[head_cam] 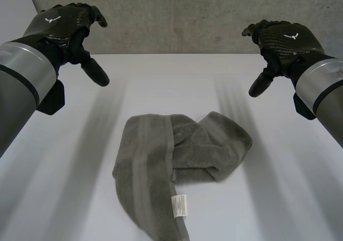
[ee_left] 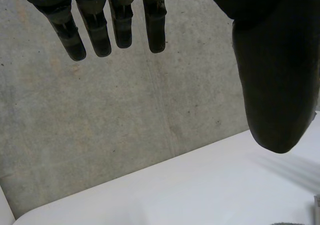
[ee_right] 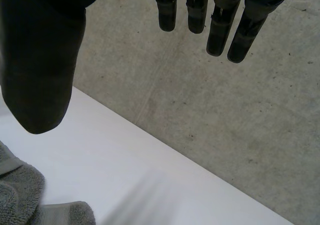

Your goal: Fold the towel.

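Status: left hand and right hand both hang above the desk, one per side. Fingers are relaxed and spread, nothing held. Wrist views agree: left fingers and right fingers are straight, thumbs clear, with desk, wall and some towel beyond them.

Towel lies mid-desk, between the hands and nearer the robot's base than either. Neither hand touches it. It's bunched: the right side is lumped over itself, a woven band runs along the left part, and the label faces up near the close end. That end runs out of the head view, so I can't tell where its corners are. The right wrist view catches the lump's edge beside the thumb.

My read: nothing is folded yet, and the step in hand is the reach to the towel. I wouldn't fold the heap as it lies.
- Bring both hands down and back, right hand to the lumped side, left hand to the band edge.
- Keep the fingers open until the tips meet cloth.
- Pinch one layer only, thumb well under, since thick terry will likely slip out of a shallow pinch.
- Pull apart to flatten, then pick corners.

Main risk: catching two layers in the lump and dragging the whole towel.
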Controlling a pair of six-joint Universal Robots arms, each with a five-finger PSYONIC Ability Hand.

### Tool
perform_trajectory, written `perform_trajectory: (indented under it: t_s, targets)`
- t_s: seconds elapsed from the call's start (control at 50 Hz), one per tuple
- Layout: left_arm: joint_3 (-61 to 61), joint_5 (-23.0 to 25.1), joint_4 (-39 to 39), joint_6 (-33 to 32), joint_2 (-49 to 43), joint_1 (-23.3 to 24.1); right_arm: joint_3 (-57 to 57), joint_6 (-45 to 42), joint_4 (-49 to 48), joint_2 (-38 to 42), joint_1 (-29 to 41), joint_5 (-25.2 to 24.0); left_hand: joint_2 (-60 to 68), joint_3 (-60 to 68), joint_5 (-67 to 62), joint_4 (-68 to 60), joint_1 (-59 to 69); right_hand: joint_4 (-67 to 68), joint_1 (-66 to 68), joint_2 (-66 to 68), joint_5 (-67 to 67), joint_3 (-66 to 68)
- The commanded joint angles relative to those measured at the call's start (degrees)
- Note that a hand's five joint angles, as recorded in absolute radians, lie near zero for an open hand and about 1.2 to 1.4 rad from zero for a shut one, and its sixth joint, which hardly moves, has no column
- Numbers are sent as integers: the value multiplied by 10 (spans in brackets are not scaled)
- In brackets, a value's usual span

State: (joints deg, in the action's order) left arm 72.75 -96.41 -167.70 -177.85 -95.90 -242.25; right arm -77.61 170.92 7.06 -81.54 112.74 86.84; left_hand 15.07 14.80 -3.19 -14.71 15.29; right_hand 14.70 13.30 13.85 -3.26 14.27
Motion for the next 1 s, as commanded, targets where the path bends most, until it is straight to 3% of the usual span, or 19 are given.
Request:
perform_trajectory:
  t_s: [0.02, 0.16, 0.32, 0.42, 0.58, 0.72, 0.82, 0.86, 0.88, 0.9, 0.92, 0.94, 0.96, 1.0]
  targets:
    - [5, 2, -1, -1, -2, 7, 0, -1, 0, 1, -1, 0, -43, -41, 25, 40, -46, -47, -33, -39, 33, -43]
    - [17, 23, -13, -8, -24, 28, 4, -17, -1, 19, -2, -11, -37, -34, 18, 33, -39, -47, -33, -39, 33, -43]
    - [26, 117, -15, -17, -104, 61, 4, -169, 50, 119, 0, -33, -30, -27, 11, 26, -32, -47, -33, -39, 33, -43]
    - [28, 170, -16, -97, -187, 82, -3, -211, 73, 165, 2, -58, -28, -26, 10, 25, -31, -47, -33, -39, 33, -43]
    - [56, 170, -18, -247, -251, 94, -12, -219, 76, 210, 1, -126, -32, -29, 13, 28, -34, -47, -33, -39, 33, -43]
    - [57, 166, -43, -283, -271, 97, -14, -221, 75, 242, 1, -151, -25, -22, 6, 21, -27, -26, -12, -18, 12, -22]
    - [60, 163, -61, -288, -279, 97, -14, -221, 71, 254, 1, -152, 10, 13, -29, -14, 8, 122, 136, 131, -136, 126]
    - [57, 150, -68, -287, -279, 96, -11, -221, 68, 256, -3, -150, 256, 259, -275, -260, 254, 344, 359, 353, -359, 349]
    - [57, 150, -69, -287, -279, 96, -11, -221, 68, 256, -3, -150, 258, 260, -276, -261, 255, 346, 360, 354, -360, 350]
    - [55, 138, -75, -286, -279, 96, -6, -218, 65, 256, -5, -150, 398, 400, -416, -401, 395, 457, 471, 466, -472, 462]
    - [55, 138, -76, -286, -279, 96, -4, -214, 57, 254, -7, -150, 399, 402, -418, -402, 397, 555, 569, 564, -569, 559]
    - [51, 124, -82, -284, -278, 95, -4, -214, 57, 254, -7, -150, 461, 463, -479, -464, 458, 556, 570, 565, -570, 560]
    - [50, 109, -89, -283, -274, 93, -5, -210, 46, 250, -9, -149, 469, 472, -488, -473, 467, 631, 645, 639, -645, 635]
    - [49, 97, -93, -283, -270, 89, -5, -205, 31, 248, -12, -149, 473, 476, -492, -476, 471, 653, 667, 661, -667, 657]
